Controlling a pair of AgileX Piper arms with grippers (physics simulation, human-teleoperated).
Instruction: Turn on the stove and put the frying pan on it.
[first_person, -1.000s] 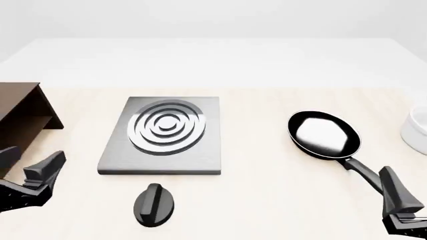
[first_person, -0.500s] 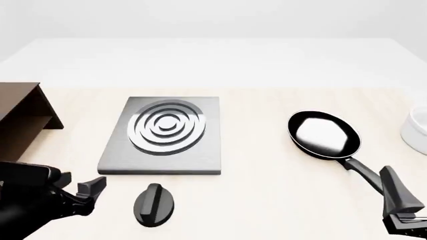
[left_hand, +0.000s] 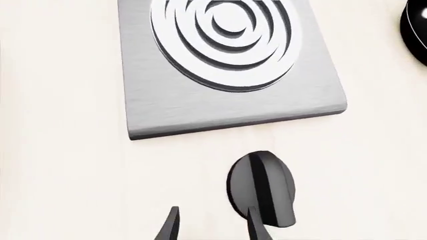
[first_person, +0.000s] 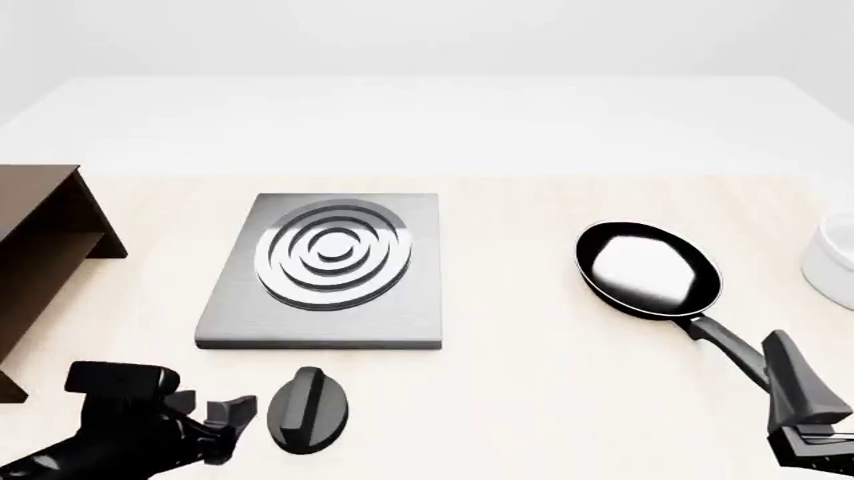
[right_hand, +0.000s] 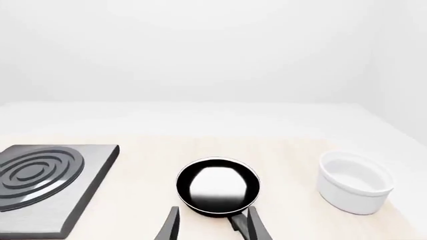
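The stove (first_person: 400, 310) is a grey slab with silver rings, left of the table's middle; it also shows in the left wrist view (left_hand: 227, 105) and the right wrist view (right_hand: 80, 195). Its black knob (first_person: 310, 408) lies apart from it, near the front edge. My left gripper (first_person: 230, 418) is open just left of the knob (left_hand: 261, 187), with one fingertip (left_hand: 255, 227) at the knob's edge. The frying pan (first_person: 650, 268) rests on the table at right, its handle (first_person: 727, 345) pointing toward my right gripper (first_person: 801, 400). The right gripper (right_hand: 213, 225) is open at the near end of the pan's handle.
A brown wooden shelf (first_person: 40, 240) stands at the left edge. A white cup (right_hand: 352, 182) sits right of the pan, at the table's right edge (first_person: 834, 262). Bare tabletop separates stove and pan.
My left arm has swung rightward along the front edge, from near the shelf to beside the knob. The right arm, pan and stove have stayed put.
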